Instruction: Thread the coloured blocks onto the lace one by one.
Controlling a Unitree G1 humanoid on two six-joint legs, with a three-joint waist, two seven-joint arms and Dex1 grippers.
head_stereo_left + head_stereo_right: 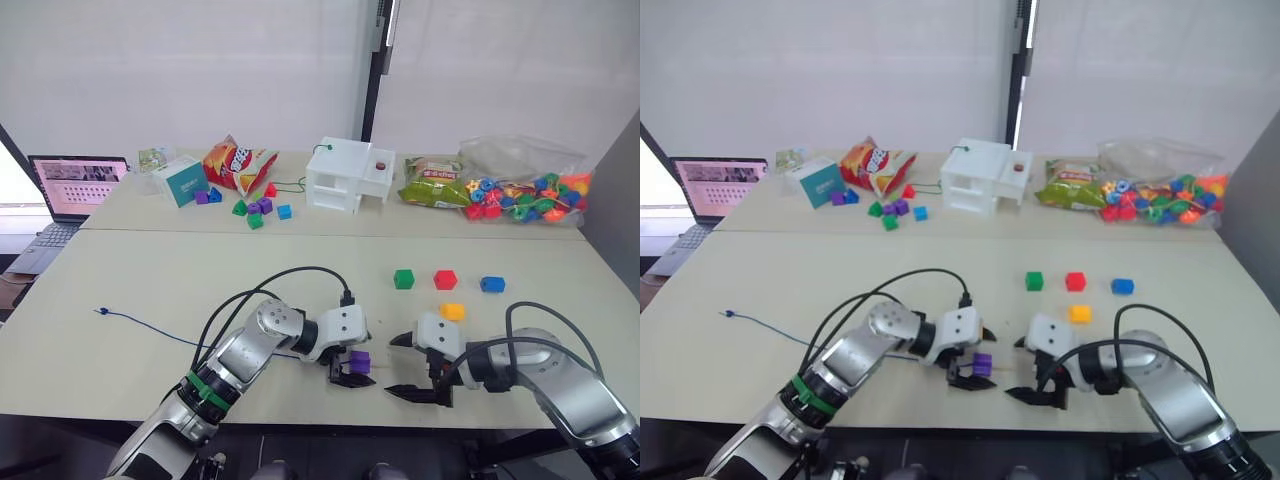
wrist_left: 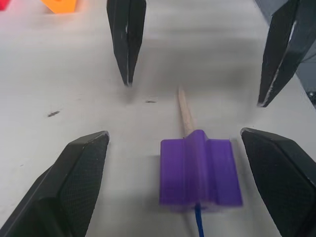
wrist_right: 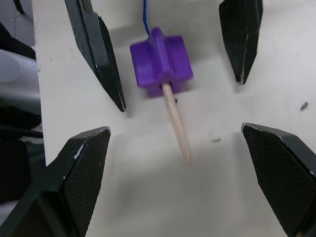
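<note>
A purple block (image 2: 200,170) lies on the table near the front edge, strung on the dark blue lace (image 1: 150,326), whose pale stiff tip (image 3: 176,122) pokes out of it toward my right gripper. My left gripper (image 1: 352,378) is open, a finger on each side of the purple block without touching it. Just to its right, my right gripper (image 1: 392,366) is also open and points at the tip. The green (image 1: 403,279), red (image 1: 445,279), blue (image 1: 491,284) and yellow (image 1: 452,311) blocks lie loose farther back on the right.
The lace trails left across the table to its knotted end (image 1: 100,312). At the back stand a laptop (image 1: 75,187), a teal box (image 1: 183,180), a snack bag (image 1: 238,162), small mixed blocks (image 1: 255,210), a white box (image 1: 349,176) and a clear bag of beads (image 1: 525,190).
</note>
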